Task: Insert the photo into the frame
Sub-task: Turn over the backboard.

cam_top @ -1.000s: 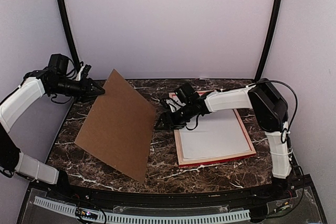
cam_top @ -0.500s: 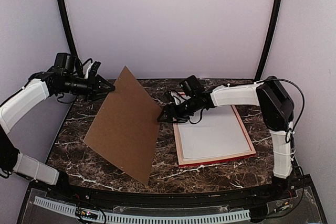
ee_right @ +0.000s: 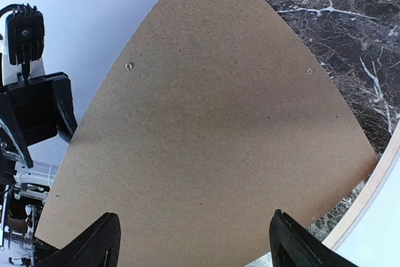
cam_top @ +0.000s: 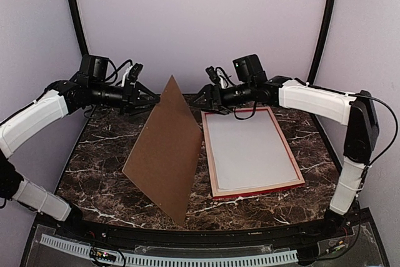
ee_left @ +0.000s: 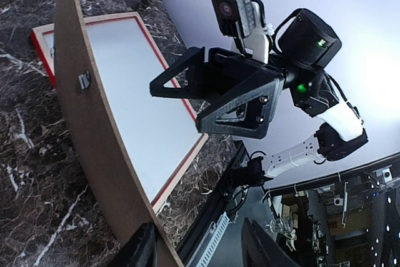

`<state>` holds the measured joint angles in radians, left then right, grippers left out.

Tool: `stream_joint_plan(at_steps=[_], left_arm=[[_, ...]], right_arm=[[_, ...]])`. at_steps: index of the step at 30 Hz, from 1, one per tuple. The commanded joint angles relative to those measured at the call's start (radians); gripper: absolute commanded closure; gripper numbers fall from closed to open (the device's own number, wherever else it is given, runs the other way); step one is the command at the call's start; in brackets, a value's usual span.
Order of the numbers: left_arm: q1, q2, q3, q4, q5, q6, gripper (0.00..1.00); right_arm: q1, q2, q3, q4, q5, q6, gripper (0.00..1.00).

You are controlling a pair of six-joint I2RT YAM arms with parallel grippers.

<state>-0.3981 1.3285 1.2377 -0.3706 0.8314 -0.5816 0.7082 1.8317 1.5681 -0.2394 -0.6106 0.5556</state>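
Lilac walls (cam_top: 200,23) ring the dark marbled desk (cam_top: 100,154), where a plain brown backing board (cam_top: 165,154) now stands almost on edge on one corner, turned a little from a steep lean a second ago. The left end effector (cam_top: 149,98), fingers apart, has climbed with it and straddles its upper edge. The right end effector (cam_top: 201,99), also spread wide, has lifted off the thin-railed red and pale-wood frame (cam_top: 256,191) to hover close by the board's top. The frame lies flat beside the board, filled by a white sheet (cam_top: 250,148). The photo's printed face shows nowhere, so it may be that sheet. The board looks set to close the frame.
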Motion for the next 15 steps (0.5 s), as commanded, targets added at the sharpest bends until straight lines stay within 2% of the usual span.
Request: stream_joint_plan(at_steps=[1,10,15], left_arm=[[-0.061,0.031,0.046,0.101,0.012,-0.018,0.52],[-0.172,0.096,0.090,0.153,0.016,-0.016,0.51],[-0.232,0.132,0.128,0.173,0.023,-0.006,0.47]], right_arm=[[-0.003,-0.021,0.014,0.009,-0.030,0.040,0.16],[-0.006,-0.103,-0.045,0.065,-0.040,0.125,0.16],[-0.013,-0.160,-0.045,0.042,-0.004,0.154,0.16]])
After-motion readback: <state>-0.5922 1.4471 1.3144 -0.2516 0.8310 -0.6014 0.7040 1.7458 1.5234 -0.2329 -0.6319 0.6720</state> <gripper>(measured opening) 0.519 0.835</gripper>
